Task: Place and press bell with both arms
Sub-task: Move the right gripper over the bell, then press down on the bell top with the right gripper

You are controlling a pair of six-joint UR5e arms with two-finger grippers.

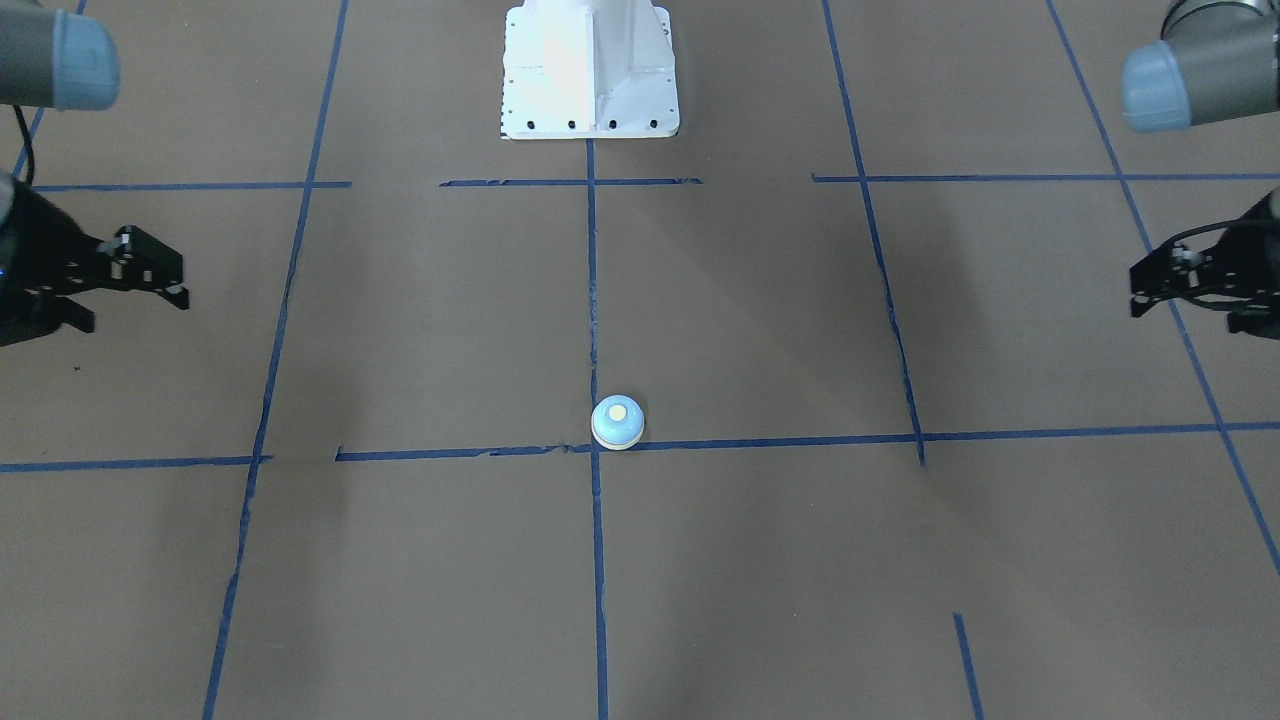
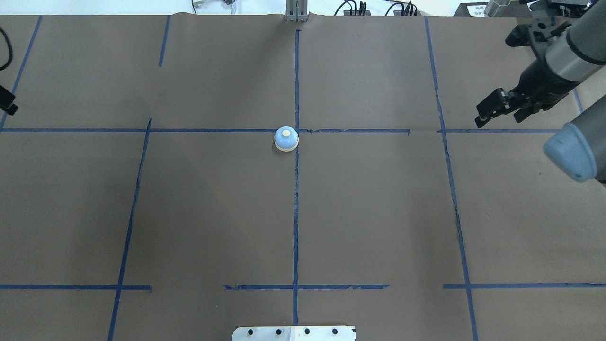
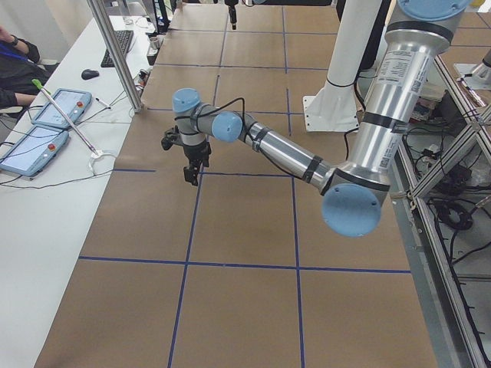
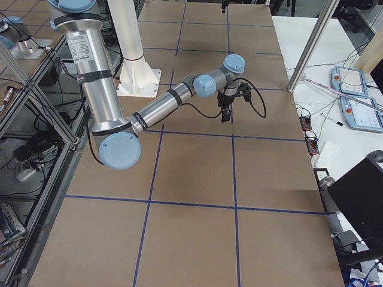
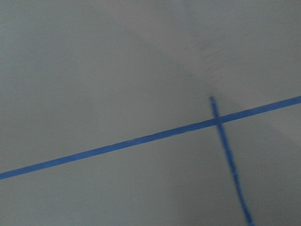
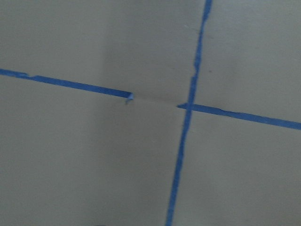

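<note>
While both arms hang out at the sides, you have: bell (image 1: 617, 422), upright at the central tape crossing (image 1: 594, 450); left gripper (image 1: 1185, 310) and right gripper (image 2: 498, 116), fingers parted, empty, well apart from it. Pressing apparently outstanding; placing unclear.

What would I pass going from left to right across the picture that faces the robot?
The robot's right tool → the bell → the robot's left tool.
</note>
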